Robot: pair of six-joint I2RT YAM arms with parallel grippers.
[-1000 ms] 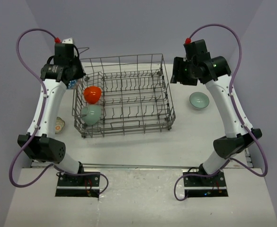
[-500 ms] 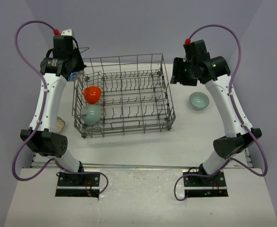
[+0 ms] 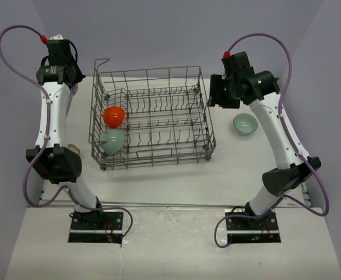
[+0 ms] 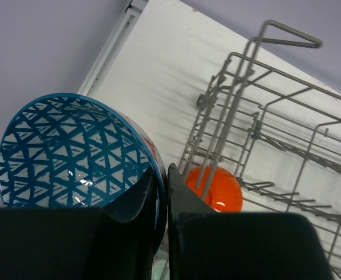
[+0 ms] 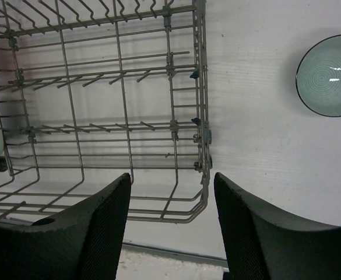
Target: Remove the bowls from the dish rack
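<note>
Five bowls show. One glossy orange bowl (image 3: 113, 115) and one mint bowl (image 3: 112, 140) stand on edge at the 9 o'clock end of the single grey wire dish rack (image 3: 153, 122). A second mint bowl (image 3: 245, 123) sits upright on the white table (image 3: 240, 169) at the rack's 3 o'clock, with open tabletop between. The left gripper (image 4: 161, 175), outside the rack at 10 o'clock, pinches the rim of a blue triangle-patterned bowl (image 4: 71, 151). The right gripper (image 5: 170, 192) hangs parted and empty over the rack's 3 o'clock edge.
</note>
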